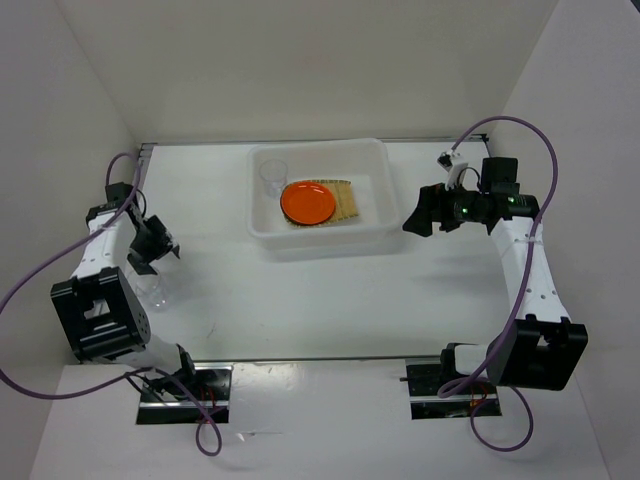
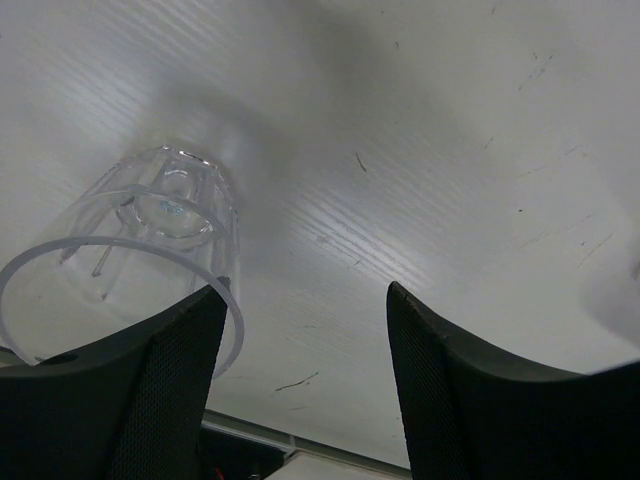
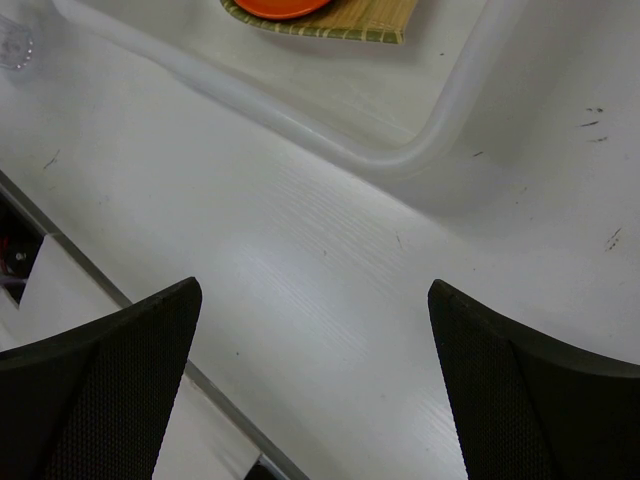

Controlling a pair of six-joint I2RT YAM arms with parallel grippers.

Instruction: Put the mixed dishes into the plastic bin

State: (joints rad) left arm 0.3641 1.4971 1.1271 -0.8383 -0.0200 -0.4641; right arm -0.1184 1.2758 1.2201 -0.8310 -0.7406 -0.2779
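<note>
Plate [image 1: 308,203] on tray [image 1: 347,204] and cup [image 1: 272,176] inside bin [image 1: 318,241]. Second cup [image 2: 150,240] on surface [image 1: 300,300], just beside left claw [image 2: 305,300], jaws apart, not gripped. Right claw [image 3: 315,290] spread too, empty, near bin's right side.

The left arm [image 1: 100,250] and right arm [image 1: 537,275] share white links, boxy black joint housings and purple cables [image 1: 510,120]; the jaws are black, finely meshed.
</note>
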